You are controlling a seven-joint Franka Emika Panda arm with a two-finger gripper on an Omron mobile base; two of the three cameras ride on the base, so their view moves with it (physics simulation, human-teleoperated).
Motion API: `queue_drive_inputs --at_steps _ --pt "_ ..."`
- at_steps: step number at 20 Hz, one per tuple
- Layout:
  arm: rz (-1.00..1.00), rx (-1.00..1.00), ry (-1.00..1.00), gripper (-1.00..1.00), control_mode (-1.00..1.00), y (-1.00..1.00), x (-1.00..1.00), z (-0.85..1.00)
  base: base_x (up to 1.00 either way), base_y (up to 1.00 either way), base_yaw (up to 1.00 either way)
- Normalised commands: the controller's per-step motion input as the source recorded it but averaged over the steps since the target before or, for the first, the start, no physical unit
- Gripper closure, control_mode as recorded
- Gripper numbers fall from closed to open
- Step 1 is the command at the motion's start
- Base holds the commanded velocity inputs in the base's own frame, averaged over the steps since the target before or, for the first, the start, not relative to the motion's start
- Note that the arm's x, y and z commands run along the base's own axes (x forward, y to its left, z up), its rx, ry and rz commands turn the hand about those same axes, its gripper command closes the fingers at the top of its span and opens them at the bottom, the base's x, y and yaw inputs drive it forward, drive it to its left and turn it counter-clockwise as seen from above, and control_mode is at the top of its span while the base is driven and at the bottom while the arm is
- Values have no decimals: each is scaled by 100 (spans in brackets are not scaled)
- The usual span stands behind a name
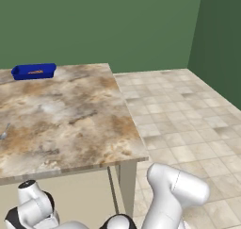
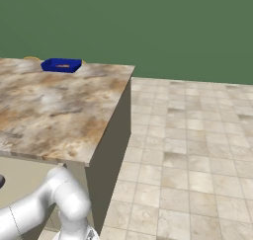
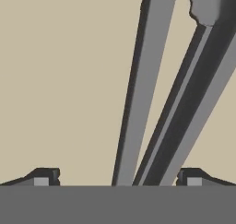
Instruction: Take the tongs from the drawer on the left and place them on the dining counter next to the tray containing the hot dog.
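Reaching low: left base view: the arm is working below the dining counter (image 1: 66, 115); the tray (image 1: 34, 71) is sitting at its far edge.
Right base view: the hot dog (image 2: 63, 65) is lying in the tray.
Hand view: the gripper (image 3: 117, 178) is spread wide around the tongs (image 3: 175, 94), not yet clamped; judged next, closing, then lifting.

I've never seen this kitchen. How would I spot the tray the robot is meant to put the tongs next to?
Look for the big marbled stone counter in front of the green wall. At its far end, near the back edge, sits a small shallow tray holding the hot dog. Its bright blue colour sets it apart from the brown and beige stone around it.
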Motion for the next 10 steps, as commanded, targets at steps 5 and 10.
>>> queue_drive_inputs --at_steps 5,10 --pt "0 0 -2 -100 -100 0 1 -27 0 0 0" --pt "-2 0 -12 100 -100 -2 -11 -59 0 0 0"
